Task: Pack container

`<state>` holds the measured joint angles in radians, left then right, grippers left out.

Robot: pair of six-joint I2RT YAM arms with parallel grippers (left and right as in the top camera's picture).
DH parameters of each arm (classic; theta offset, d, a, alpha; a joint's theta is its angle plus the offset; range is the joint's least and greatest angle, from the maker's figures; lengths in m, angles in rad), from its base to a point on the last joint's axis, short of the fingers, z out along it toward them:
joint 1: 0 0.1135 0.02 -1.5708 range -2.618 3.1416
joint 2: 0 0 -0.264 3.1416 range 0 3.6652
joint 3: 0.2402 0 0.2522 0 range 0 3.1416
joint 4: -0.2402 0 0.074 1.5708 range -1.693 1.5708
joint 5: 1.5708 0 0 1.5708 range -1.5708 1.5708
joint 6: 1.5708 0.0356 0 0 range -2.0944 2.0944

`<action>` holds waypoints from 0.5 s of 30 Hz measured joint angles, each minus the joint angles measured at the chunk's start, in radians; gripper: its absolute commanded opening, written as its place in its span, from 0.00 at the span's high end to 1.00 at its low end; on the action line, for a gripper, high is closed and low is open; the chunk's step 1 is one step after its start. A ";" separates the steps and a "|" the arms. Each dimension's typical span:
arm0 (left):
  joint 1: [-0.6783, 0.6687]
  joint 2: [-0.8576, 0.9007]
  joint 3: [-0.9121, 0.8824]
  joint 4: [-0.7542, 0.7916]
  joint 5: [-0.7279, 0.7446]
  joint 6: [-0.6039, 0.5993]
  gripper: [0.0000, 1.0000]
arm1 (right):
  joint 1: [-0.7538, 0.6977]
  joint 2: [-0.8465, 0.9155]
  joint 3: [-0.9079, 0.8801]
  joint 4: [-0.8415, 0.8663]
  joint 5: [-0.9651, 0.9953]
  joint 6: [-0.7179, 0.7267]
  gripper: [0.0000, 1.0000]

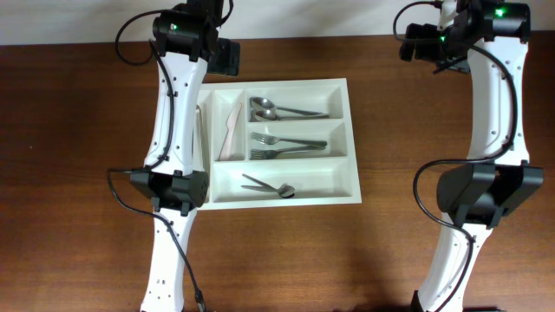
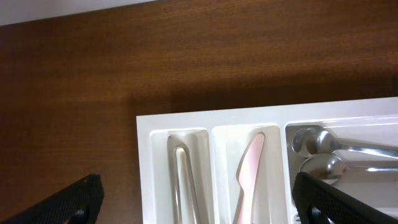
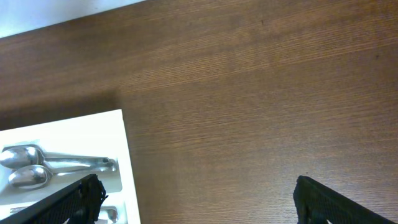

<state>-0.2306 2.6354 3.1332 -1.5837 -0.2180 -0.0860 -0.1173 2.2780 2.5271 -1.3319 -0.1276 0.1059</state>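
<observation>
The container (image 1: 295,84) is a white tray in the middle of the wooden table. Its wide compartments hold two spoons (image 1: 277,111), two forks (image 1: 286,146) and a small metal utensil (image 1: 270,186). A pink knife (image 1: 231,134) lies in a narrow compartment. My left gripper (image 2: 199,211) hovers open over the tray's far left corner (image 2: 144,162), above the pink knife (image 2: 249,174) and a metal utensil (image 2: 183,180). My right gripper (image 3: 199,208) is open over bare table, just right of the tray's far right corner (image 3: 127,162). Neither gripper holds anything.
The left arm (image 1: 173,130) stretches along the tray's left side and covers part of the leftmost compartment. The right arm (image 1: 494,113) stands well to the right. Bare brown wood surrounds the tray; a pale strip marks the table's far edge (image 2: 62,9).
</observation>
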 measured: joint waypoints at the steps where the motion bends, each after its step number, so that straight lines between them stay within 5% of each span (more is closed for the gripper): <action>1: 0.000 0.000 0.000 0.000 0.000 0.000 0.01 | 0.000 0.000 0.000 0.000 0.000 0.000 0.01; 15: 0.000 -0.007 -0.001 0.002 0.000 0.000 0.01 | 0.000 0.000 0.000 0.000 0.000 -0.001 0.01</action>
<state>-0.2306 2.6282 3.1325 -1.5814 -0.2180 -0.0860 -0.1173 2.2776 2.5271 -1.3319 -0.1276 0.1047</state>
